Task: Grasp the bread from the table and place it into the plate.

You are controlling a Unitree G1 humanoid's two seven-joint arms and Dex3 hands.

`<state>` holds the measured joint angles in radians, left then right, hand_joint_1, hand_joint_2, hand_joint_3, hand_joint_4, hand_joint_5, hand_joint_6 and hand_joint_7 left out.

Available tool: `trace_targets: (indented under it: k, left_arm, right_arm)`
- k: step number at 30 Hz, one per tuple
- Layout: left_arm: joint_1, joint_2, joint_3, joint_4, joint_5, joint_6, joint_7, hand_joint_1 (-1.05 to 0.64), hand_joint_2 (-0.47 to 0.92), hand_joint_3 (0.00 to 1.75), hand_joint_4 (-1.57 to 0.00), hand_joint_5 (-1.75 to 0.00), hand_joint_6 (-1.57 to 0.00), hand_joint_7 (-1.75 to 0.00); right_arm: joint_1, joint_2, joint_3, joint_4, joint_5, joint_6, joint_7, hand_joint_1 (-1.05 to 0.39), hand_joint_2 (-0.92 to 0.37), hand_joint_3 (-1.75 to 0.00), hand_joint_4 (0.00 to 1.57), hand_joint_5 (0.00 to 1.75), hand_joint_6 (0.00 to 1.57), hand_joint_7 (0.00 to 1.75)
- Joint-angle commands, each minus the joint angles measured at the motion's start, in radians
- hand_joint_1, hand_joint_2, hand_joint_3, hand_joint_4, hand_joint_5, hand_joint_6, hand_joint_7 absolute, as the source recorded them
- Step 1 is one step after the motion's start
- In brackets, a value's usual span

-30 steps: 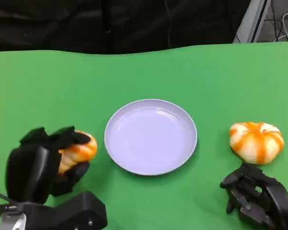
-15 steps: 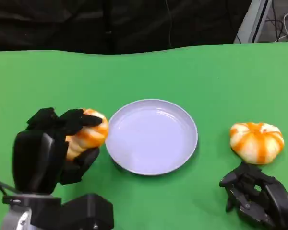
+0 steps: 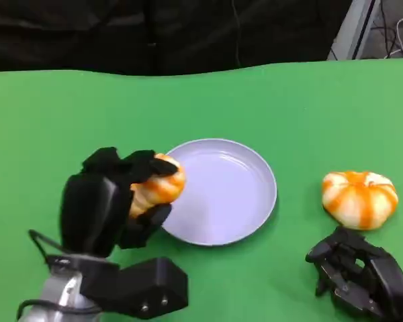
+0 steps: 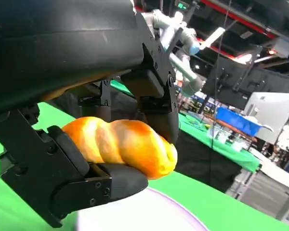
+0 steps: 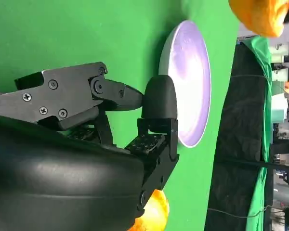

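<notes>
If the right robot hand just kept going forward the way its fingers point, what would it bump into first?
Probably the plate lying on the green table, just ahead of the right robot hand. The hand's height above the table is unclear, so it might pass over.

Black robot hand, screwed metal links, silver forearm.

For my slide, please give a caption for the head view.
Left hand carries bread over the plate's rim.

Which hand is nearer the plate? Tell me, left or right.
Left. The left hand holds bread over the plate's near-left rim; the right hand rests on the table, well off the plate's right side.
</notes>
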<state>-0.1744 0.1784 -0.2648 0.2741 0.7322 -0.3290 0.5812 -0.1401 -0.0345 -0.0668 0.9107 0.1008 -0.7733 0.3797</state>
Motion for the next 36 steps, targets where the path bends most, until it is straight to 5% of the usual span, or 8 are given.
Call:
trace_targets:
  k: [1, 5, 9, 21, 28, 36]
  left_arm:
    - [-0.054, 0.004, -0.027, 0.050, -0.014, -0.029, -0.034, -0.07, 0.54, 1.04, -0.83, -1.57, -0.98, -0.93]
    - [-0.098, -0.001, -0.053, 0.093, -0.010, -0.042, -0.047, -0.05, 0.60, 0.96, -0.84, -1.52, -0.99, -0.89]
    - [-0.148, -0.010, -0.078, 0.141, -0.004, -0.045, -0.059, -0.05, 0.65, 0.85, -0.77, -1.61, -0.86, -1.12]
    - [-0.217, -0.016, -0.098, 0.212, -0.047, -0.068, -0.128, -0.06, 0.68, 0.79, -0.71, -1.70, -0.84, -1.13]
    - [-0.474, -0.052, -0.138, 0.629, -0.112, -0.223, -0.254, -0.06, 0.81, 0.53, -0.71, -1.65, -0.82, -1.16]
    - [-0.571, -0.075, -0.175, 0.823, -0.101, -0.317, -0.247, -0.07, 0.89, 0.36, -0.74, -1.56, -0.82, -1.11]
  right_arm:
    - [0.011, 0.000, -0.005, 0.002, 0.008, 0.002, 0.003, -0.27, -0.92, -0.48, 0.63, 1.75, 0.65, 1.28]
    - [0.013, 0.001, -0.003, 0.003, -0.001, -0.003, -0.007, -0.27, -0.92, -0.48, 0.63, 1.75, 0.65, 1.28]
    - [0.015, 0.003, 0.000, 0.003, -0.010, -0.014, -0.014, -0.29, -0.92, -0.47, 0.63, 1.75, 0.66, 1.28]
    - [0.014, 0.004, 0.003, 0.005, -0.023, -0.020, -0.028, -0.28, -0.92, -0.49, 0.64, 1.74, 0.66, 1.28]
    - [0.023, 0.017, 0.020, -0.005, -0.048, -0.017, -0.054, -0.27, -0.92, -0.49, 0.63, 1.73, 0.66, 1.27]
    - [0.024, 0.018, 0.020, -0.003, -0.044, -0.021, -0.054, -0.27, -0.92, -0.49, 0.64, 1.74, 0.66, 1.27]
